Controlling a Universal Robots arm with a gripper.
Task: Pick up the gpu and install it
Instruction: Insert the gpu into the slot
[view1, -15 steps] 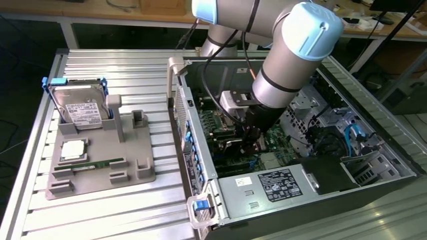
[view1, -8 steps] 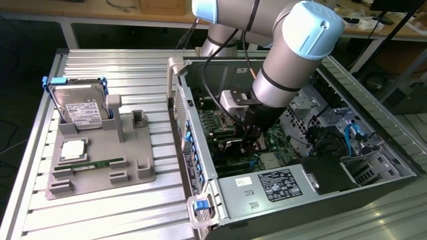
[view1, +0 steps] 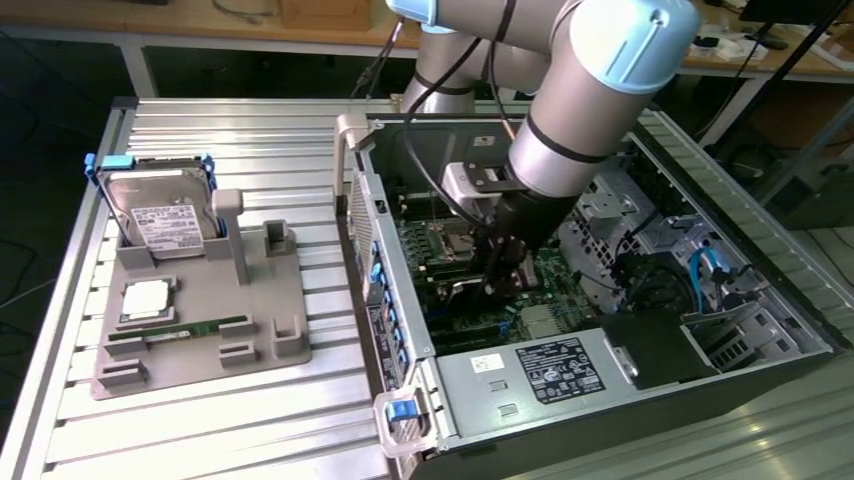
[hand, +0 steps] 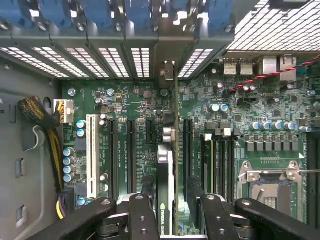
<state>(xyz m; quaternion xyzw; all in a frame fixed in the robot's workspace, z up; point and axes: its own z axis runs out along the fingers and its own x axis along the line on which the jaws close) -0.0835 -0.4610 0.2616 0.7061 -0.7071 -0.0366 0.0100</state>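
Fingers (hand: 142, 215) of the hand (hand: 167, 212) are clamped on the gpu (hand: 165, 175), which stands edge-on above the motherboard (hand: 260, 100) inside the open computer case (view1: 400, 330), its metal bracket end toward the slotted rear wall (hand: 105, 57) of the case. Pickup looks done and the card appears lined up over an expansion slot (hand: 184, 145), but whether it is fully seated I cannot tell. Room is tight: other slots and connectors flank the card on the motherboard, and case walls ring the arm.
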